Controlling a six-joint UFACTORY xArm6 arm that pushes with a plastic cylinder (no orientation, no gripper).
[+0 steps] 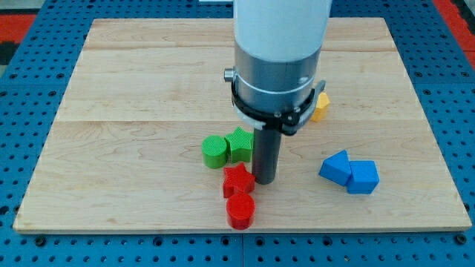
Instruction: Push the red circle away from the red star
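Note:
The red circle [240,211] lies near the board's bottom edge, touching the red star [237,179] just above it. My tip [266,181] is down on the board right beside the red star, on its right side, and up-right of the red circle. The rod hangs from the large white and grey arm body, which hides part of the board's middle.
A green circle [214,150] and a green star [240,143] sit together just above the red star. Two blue blocks [336,167] [363,177] lie at the right. A yellow block [320,106] peeks from behind the arm. The wooden board [133,89] rests on a blue pegboard.

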